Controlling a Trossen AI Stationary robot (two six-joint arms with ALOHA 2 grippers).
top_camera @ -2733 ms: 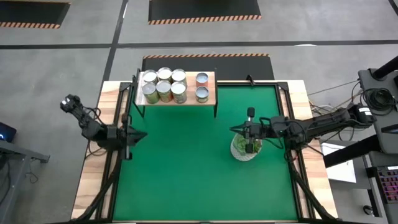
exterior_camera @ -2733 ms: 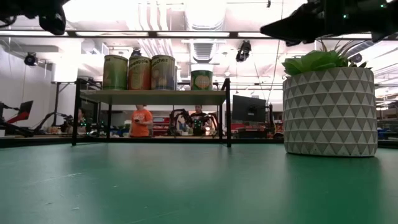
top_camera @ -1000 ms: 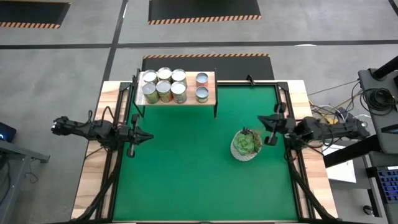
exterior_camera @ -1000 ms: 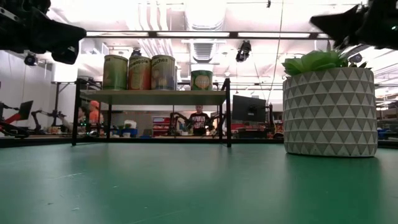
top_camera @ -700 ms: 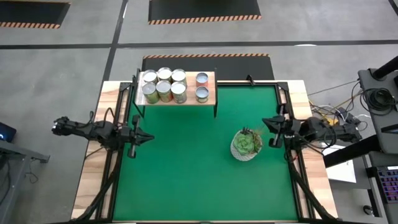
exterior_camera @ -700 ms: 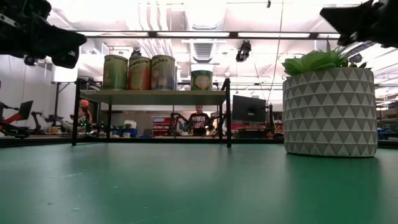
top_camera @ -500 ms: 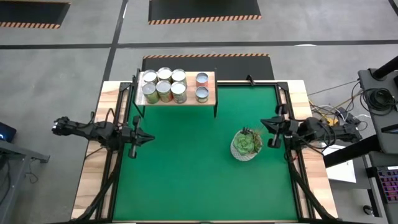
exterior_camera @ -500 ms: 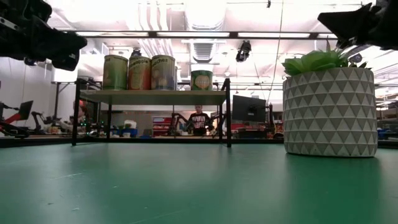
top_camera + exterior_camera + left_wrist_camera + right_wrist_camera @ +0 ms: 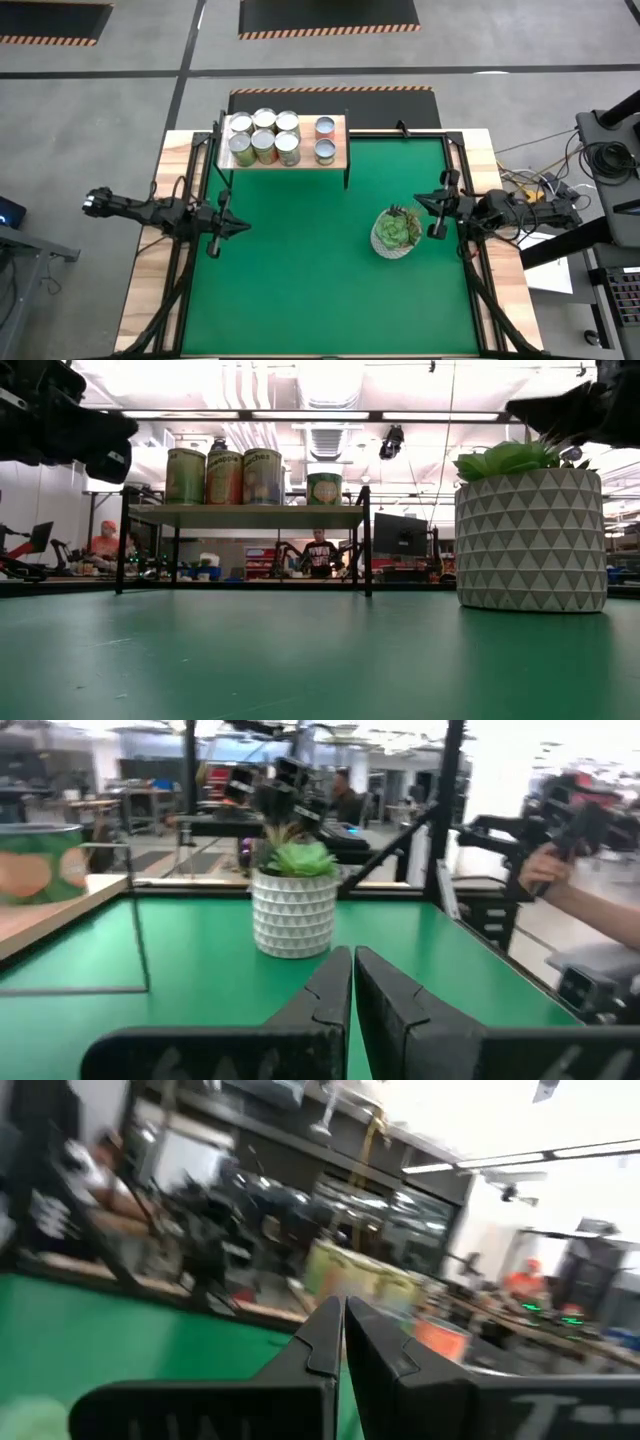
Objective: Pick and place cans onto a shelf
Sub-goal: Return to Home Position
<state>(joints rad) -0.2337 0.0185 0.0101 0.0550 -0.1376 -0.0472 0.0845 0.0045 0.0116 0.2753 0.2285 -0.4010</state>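
Silvery round cans [image 9: 264, 146] on light-wood shelf [image 9: 306, 158]

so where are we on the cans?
Done: all eight cans stand on the shelf, six in a block, two beside it. In hand: nothing; left tool at the left edge of the mat and right tool by the pot, both shut, empty. Left: no can on the mat; only the return home.

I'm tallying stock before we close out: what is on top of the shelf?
Eight cans stand on the shelf: six packed in two rows toward the left arm's side, two apart toward the right. The low view shows only four; the others are hidden behind them.
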